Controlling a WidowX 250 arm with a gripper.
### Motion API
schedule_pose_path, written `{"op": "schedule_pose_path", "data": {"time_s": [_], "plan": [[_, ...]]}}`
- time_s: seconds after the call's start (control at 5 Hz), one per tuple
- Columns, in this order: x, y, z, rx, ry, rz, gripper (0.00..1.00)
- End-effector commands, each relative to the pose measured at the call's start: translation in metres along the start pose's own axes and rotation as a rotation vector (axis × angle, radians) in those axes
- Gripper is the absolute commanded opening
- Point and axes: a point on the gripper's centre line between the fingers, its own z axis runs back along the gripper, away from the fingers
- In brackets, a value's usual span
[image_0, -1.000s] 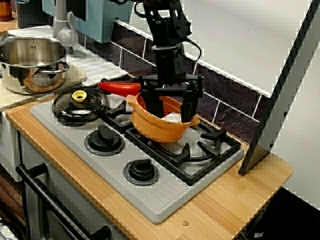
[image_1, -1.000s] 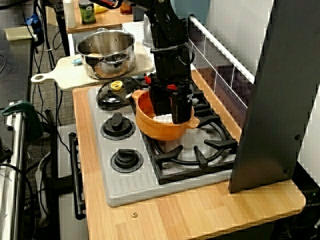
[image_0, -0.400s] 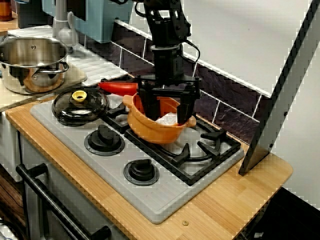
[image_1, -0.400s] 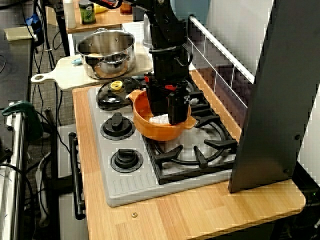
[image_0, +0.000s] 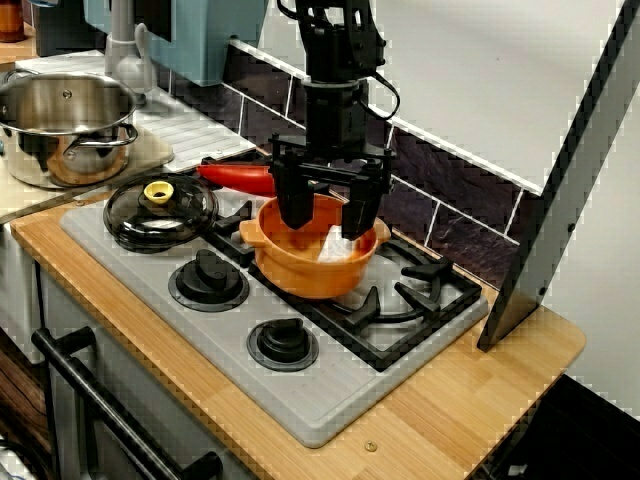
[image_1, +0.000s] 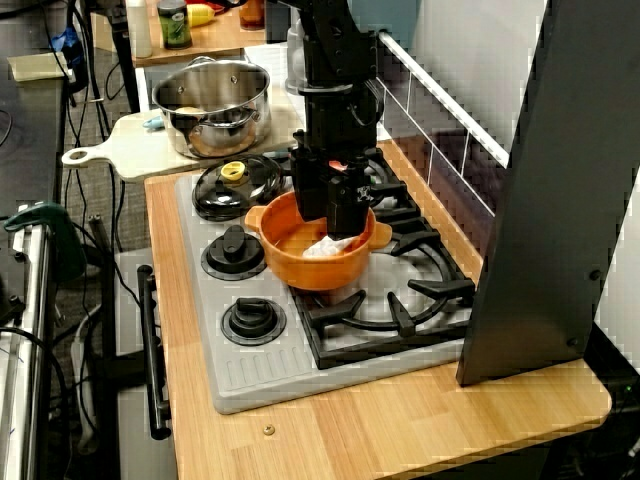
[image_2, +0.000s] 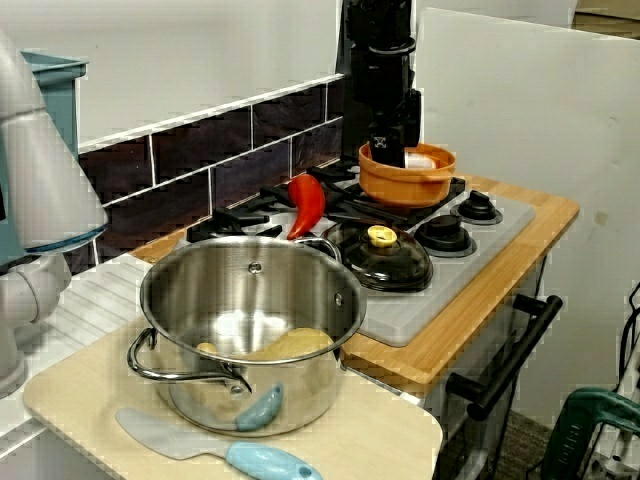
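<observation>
Orange pot (image_0: 308, 268) rests on the hob (image_0: 330, 395), fingers (image_0: 293, 205) dipping inside.

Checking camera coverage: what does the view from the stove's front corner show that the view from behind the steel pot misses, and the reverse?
Only the front-corner view shows the black gripper with its fingers spread wide, dipping into the orange two-handled bowl. Only the view from behind the pot shows the pale blue spatula on the wooden board and yellowish pieces inside the shiny steel pot. Both show the bowl on the black grate, the black glass lid with a yellow knob and the red pepper-shaped piece.
</observation>
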Motion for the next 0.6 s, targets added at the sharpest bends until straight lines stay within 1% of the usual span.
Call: {"op": "schedule_pose_path", "data": {"time_s": [0.0, 0.4], "plan": [[0.0022, -0.001, 0.0286, -0.046, -0.076, -0.052, 1.0], [-0.0012, -0.0042, 0.0283, -0.042, -0.083, -0.068, 1.0]]}}
